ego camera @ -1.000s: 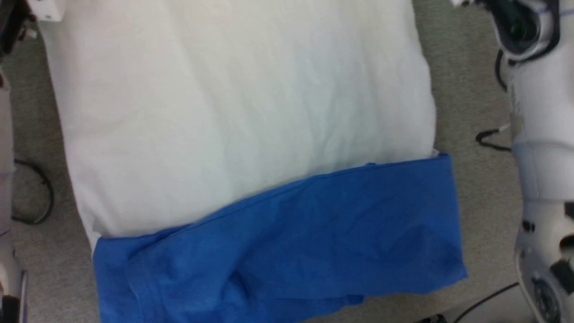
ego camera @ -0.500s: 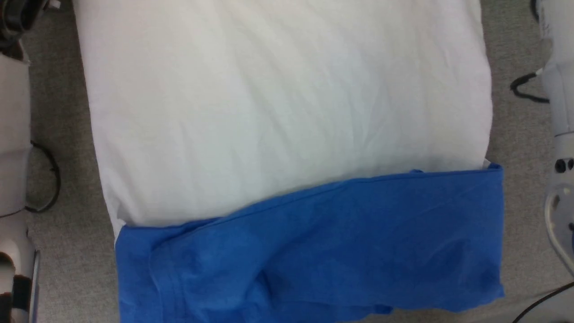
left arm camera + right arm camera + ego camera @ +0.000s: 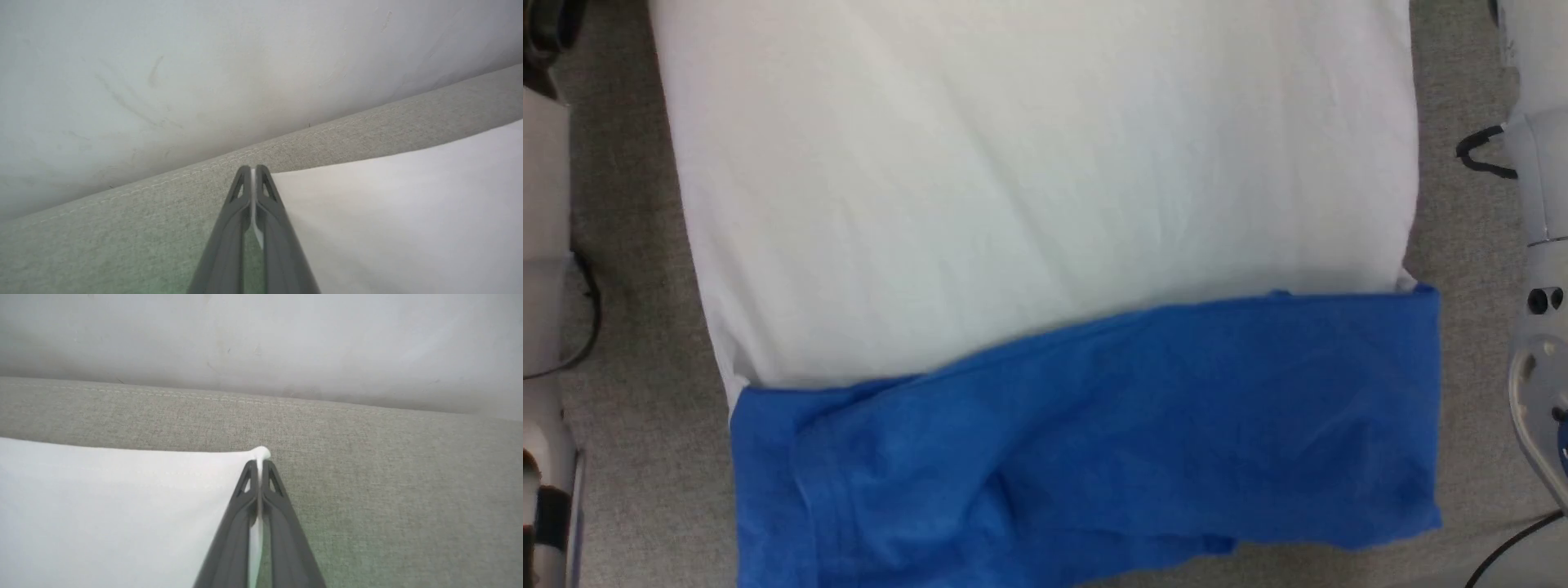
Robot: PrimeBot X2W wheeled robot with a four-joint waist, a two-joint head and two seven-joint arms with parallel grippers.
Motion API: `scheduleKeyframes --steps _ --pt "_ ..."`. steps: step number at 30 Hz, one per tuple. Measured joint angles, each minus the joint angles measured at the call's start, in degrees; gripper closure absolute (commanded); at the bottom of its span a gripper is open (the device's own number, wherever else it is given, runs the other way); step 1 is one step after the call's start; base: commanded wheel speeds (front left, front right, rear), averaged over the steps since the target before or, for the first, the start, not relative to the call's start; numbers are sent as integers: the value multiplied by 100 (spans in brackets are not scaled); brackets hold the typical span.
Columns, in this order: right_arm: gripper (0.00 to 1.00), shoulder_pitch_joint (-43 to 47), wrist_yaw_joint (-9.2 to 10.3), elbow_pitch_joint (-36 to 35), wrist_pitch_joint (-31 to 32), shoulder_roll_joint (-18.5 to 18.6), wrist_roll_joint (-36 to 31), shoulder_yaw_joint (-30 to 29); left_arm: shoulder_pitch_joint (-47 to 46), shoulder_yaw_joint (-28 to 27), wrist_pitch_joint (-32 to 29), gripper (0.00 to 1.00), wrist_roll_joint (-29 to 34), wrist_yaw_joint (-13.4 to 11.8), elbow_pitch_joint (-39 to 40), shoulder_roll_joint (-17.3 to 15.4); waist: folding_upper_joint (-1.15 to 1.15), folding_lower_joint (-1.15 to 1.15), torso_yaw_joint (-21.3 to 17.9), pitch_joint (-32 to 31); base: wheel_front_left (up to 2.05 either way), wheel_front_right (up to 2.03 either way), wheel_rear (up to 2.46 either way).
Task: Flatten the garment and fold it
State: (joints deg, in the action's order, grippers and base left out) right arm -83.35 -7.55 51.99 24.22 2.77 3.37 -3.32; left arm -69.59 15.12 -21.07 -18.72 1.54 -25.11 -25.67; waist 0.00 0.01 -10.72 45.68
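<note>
Grey woven upholstery (image 3: 122,228) lies under the left claw (image 3: 253,169), which is pinched tight on a white corner of the garment (image 3: 1045,188) near the stitched far edge (image 3: 196,169). Its white body spreads across the middle, with blue sleeves (image 3: 1094,441) folded along the near side. At the right, the right claw (image 3: 260,462) is clamped on the opposite white corner.
</note>
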Motion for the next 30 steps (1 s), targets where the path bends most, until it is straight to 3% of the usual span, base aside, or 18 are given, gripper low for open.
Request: scheduleKeyframes --steps 7,15,23,30 --pt "100 87 -5 -107 -892 -2 202 -3 -15 -21 728 100 83 -5 -278 -53 0 0 15 -243 0 0 0" --pt "100 934 -4 -520 -1488 58 1100 861 714 -24 1369 100 -140 198 -192 -37 0 -1 61 -804 0 0 0" --pt "100 2592 -4 -2020 -1737 800 2248 1686 2436 -76 1852 100 -455 187 664 -55 0 -2 159 -1621 0 0 0" --pt "100 4541 -4 -3621 -1502 1426 2618 1553 4229 -138 1967 100 -822 -38 1672 27 0 -3 316 -2398 0 0 0"
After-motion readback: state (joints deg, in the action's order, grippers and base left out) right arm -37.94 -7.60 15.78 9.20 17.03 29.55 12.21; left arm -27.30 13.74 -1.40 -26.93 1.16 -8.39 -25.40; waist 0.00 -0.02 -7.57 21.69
